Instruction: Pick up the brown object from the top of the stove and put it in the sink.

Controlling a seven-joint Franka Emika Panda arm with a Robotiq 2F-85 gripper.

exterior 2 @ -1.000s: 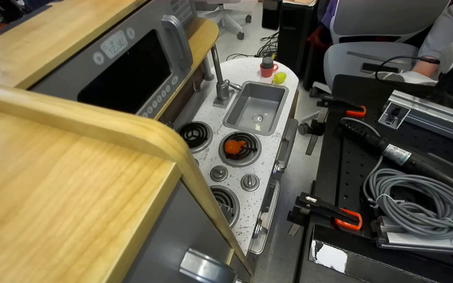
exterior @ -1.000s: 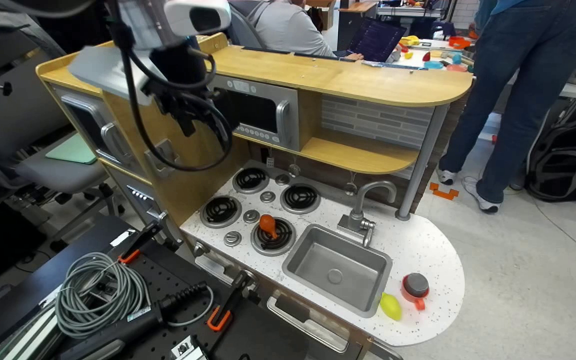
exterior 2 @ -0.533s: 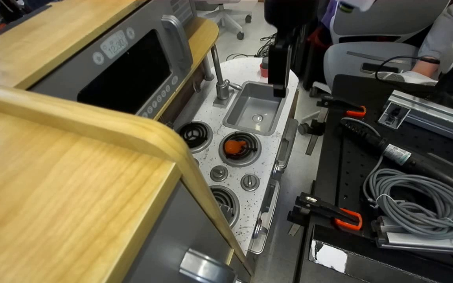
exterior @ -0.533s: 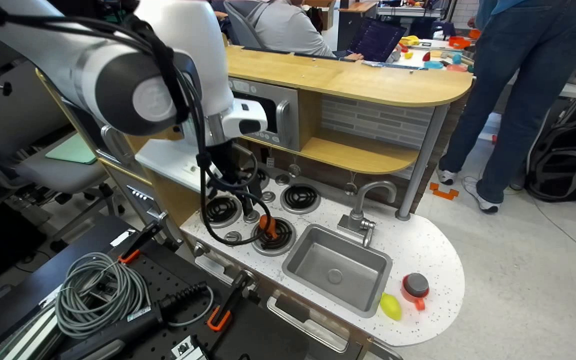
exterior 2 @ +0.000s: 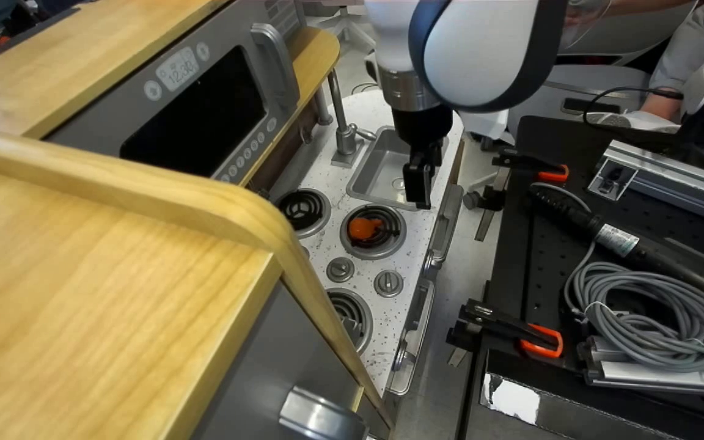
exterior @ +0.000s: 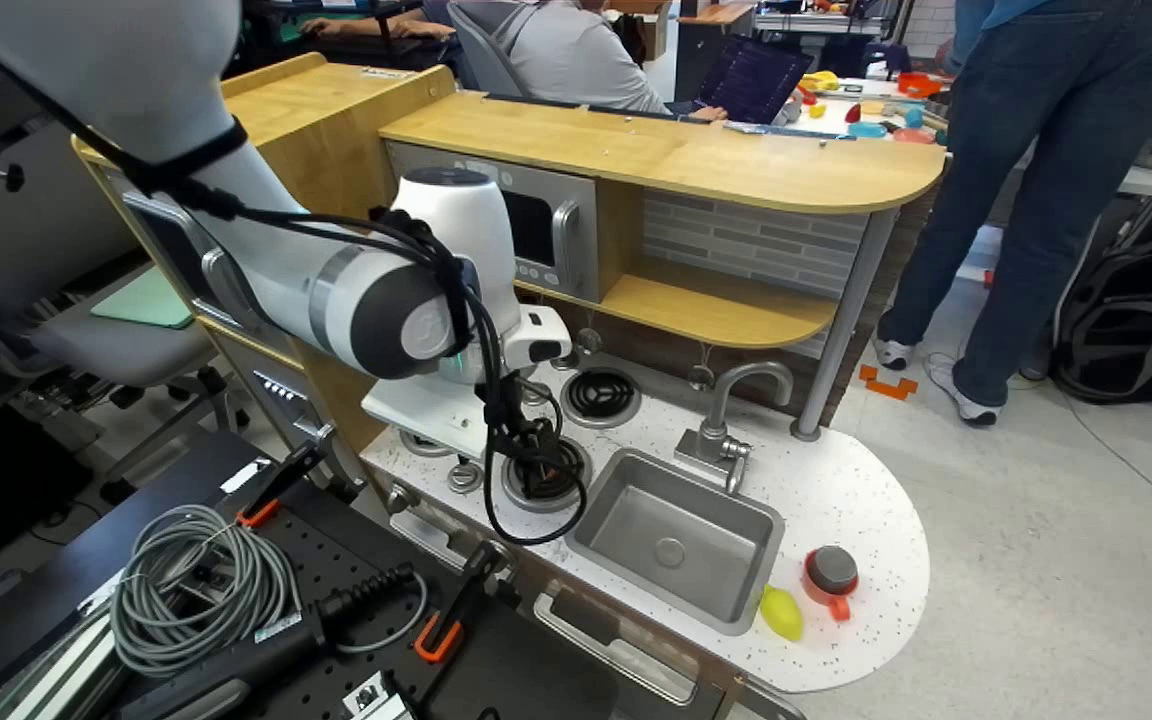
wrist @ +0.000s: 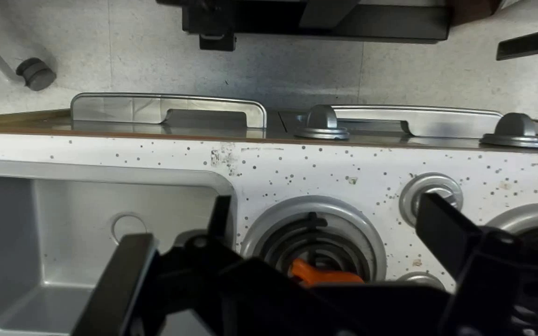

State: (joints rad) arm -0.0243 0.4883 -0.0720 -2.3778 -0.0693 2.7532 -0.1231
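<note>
The brown object (exterior 2: 364, 228), a small orange-brown lump with a narrow end, lies on the burner nearest the sink. In the wrist view the gripper body partly covers the brown object (wrist: 320, 275); in an exterior view the gripper and cables hide it. The stove (exterior: 601, 395) has round black burners in pale rings on a white speckled worktop. The grey sink (exterior: 676, 580) holds nothing visible; its rim also shows in the wrist view (wrist: 91, 171). My gripper (wrist: 326, 205) is open and empty, its fingers apart above the burner. It also shows in an exterior view (exterior 2: 419, 186), above the worktop.
A curved faucet (exterior: 721, 400) stands behind the sink. A yellow-green lemon (exterior: 782, 612) and a red cup (exterior: 829, 598) with a grey item lie beyond it. A microwave (exterior 2: 205, 104) and wooden shelf (exterior: 726, 300) overhang the back. A dark table (exterior: 356, 560) with coiled cable stands in front.
The arm has swung in and lowered, bringing the gripper down over the stove near the sink. The brown object has not moved.
</note>
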